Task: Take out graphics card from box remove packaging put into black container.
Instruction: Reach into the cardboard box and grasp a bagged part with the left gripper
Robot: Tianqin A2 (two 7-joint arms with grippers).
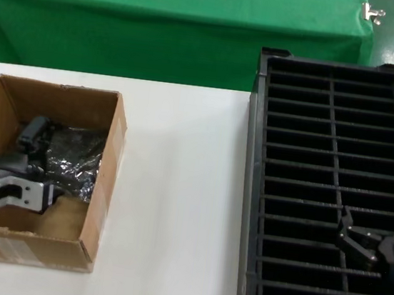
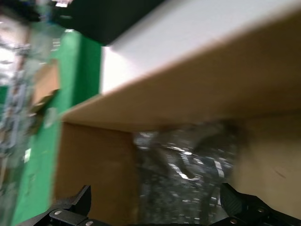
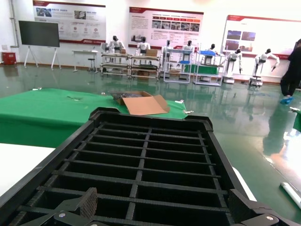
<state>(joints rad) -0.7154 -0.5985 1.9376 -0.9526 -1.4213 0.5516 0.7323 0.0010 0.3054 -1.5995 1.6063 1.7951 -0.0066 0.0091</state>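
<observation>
The brown cardboard box (image 1: pixel 107 179) stands on the left of the white table. In it lies the shiny grey crinkly bag (image 1: pixel 75 155). My left gripper (image 1: pixel 45 165) is down inside the box, open, with its fingers on either side of the bag. In the left wrist view the bag (image 2: pixel 188 165) lies between the open fingers of the gripper (image 2: pixel 155 197), before the box wall (image 2: pixel 188 94). The graphics card is hidden. The black slotted container (image 1: pixel 321 191) stands on the right. My right gripper (image 1: pixel 345 230) hovers open and empty over its near slots (image 3: pixel 150 155), and also shows in the right wrist view (image 3: pixel 162 202).
The white table (image 1: pixel 177 188) lies bare between box and container. A green-covered table (image 1: pixel 175 30) runs along the back, carrying another open cardboard box (image 3: pixel 141 103). The container reaches the table's right edge.
</observation>
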